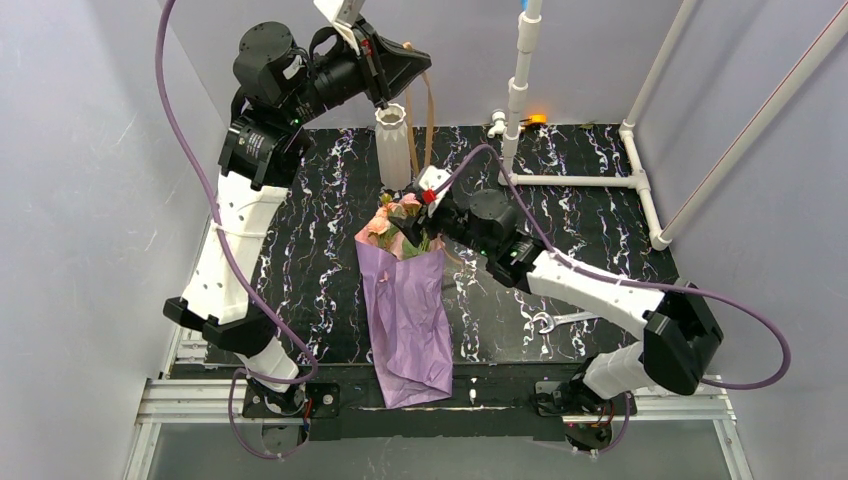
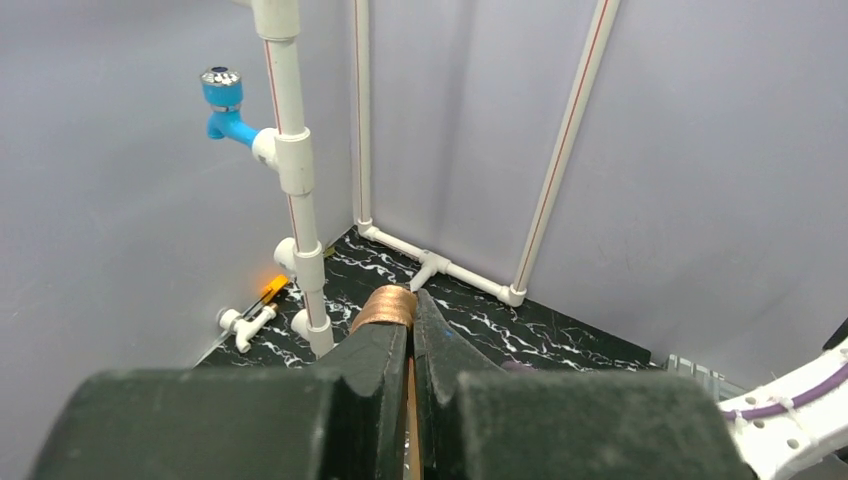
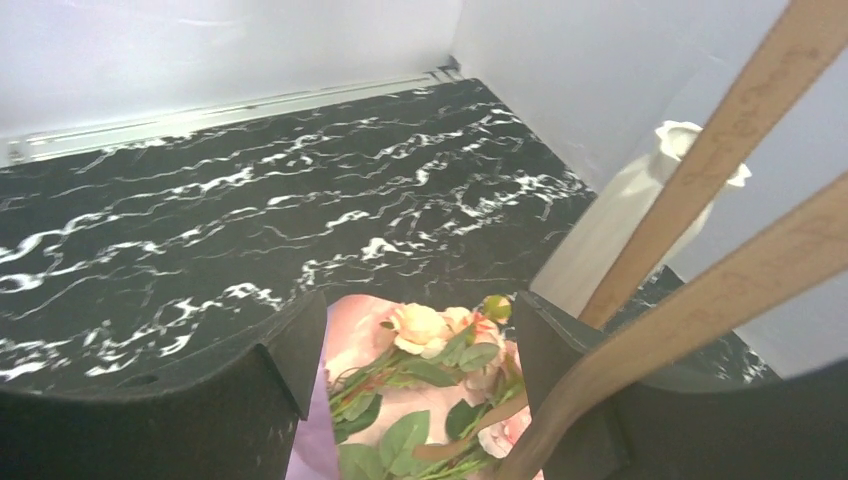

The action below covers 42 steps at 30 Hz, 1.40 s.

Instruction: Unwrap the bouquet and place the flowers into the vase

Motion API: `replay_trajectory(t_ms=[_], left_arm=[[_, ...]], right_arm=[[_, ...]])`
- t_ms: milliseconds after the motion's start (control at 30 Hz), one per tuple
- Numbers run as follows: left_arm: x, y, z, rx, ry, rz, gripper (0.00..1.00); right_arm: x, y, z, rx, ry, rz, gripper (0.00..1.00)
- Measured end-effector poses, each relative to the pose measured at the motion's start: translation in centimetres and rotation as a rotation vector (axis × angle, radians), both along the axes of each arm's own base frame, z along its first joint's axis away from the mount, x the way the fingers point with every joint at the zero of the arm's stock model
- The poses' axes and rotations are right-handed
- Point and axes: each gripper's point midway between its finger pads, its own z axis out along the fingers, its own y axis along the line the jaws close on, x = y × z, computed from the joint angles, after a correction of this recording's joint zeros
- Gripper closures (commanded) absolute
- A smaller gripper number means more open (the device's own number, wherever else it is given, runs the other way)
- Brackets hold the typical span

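Left hand is pinched shut on the ribbon, raised above the vase. Right hand gapes wide over the flowers at the top of the bouquet, which lies on the worktop near the vase.

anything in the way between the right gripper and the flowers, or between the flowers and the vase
The ribbon hangs between the open right gripper and the flowers. Between flowers and vase, two ribbon strands run up to the shut left gripper, passing close by the vase. The purple paper also wraps the stems.
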Motion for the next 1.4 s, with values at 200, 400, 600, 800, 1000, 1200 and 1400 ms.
replay_trajectory(t_ms=[200,400,600,800,1000,1200,1400], left_arm=[[0.5,0.9,0.4,-0.031,0.021,0.033,1.0],[1.4,2.4,0.7,-0.057,0.037,0.096,1.0],[4.8,7.1,0.1,-0.063,0.075,0.356,1.0],[8.5,13.4,-4.5,-0.04,0.217,0.596,1.0],[9.5,13.0,-10.0,-0.027,0.362,0.511,1.0],[6.5,9.1,-6.2,-0.119,0.311,0.217,1.0],[0.4,7.1,0.8,-0.139,0.122,-0.055,1.0]], right_arm=[[3.2,0.2,-0.7,-0.001,-0.044,-0.176,0.33],[5.6,-0.2,-1.5,-0.014,-0.07,-0.292,0.81],[5.4,-0.7,-0.8,-0.021,-0.079,-0.295,0.99],[3.1,-3.3,4.2,0.026,-0.112,-0.271,0.99],[2.2,-4.3,8.1,0.067,-0.125,-0.229,0.09],[-0.1,-2.9,5.1,-0.05,-0.083,-0.054,0.01],[-1.1,-1.9,5.1,-0.08,-0.089,0.034,0.0]])
